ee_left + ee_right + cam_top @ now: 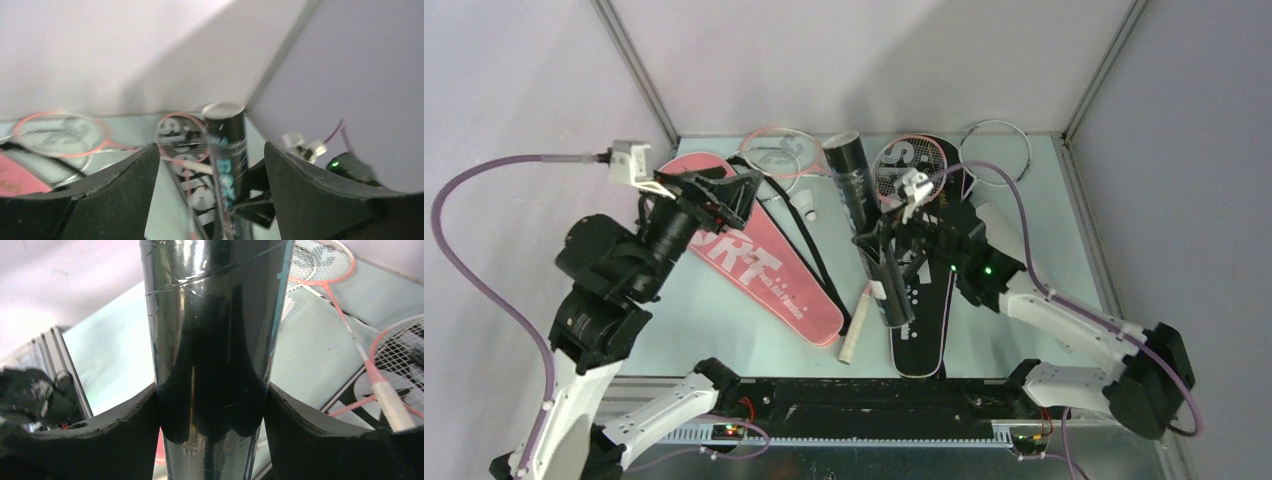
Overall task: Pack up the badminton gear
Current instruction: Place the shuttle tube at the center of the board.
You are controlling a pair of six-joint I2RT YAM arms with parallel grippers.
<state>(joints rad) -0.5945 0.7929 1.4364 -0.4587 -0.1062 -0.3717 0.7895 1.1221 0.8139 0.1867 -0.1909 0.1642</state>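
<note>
My right gripper (876, 250) (212, 410) is shut on a glossy black shuttle tube (864, 215) (215, 335), holding it tilted above the table with its white cap (223, 109) toward the back. My left gripper (742, 192) (211, 147) hangs open and empty over the head of the pink SPORT cover (769, 275), facing the tube (227, 160). A pink racket (776, 150) (60, 132) lies at the back. A second pink racket (909, 168) (395, 360) rests on the black cover (924, 325). A white shuttlecock (802, 205) sits on the table between the covers.
A white-framed racket (996, 150) lies at the back right by the wall corner. A white racket handle (854, 325) sticks out near the front between the two covers. Grey walls close the table (724, 330) on three sides.
</note>
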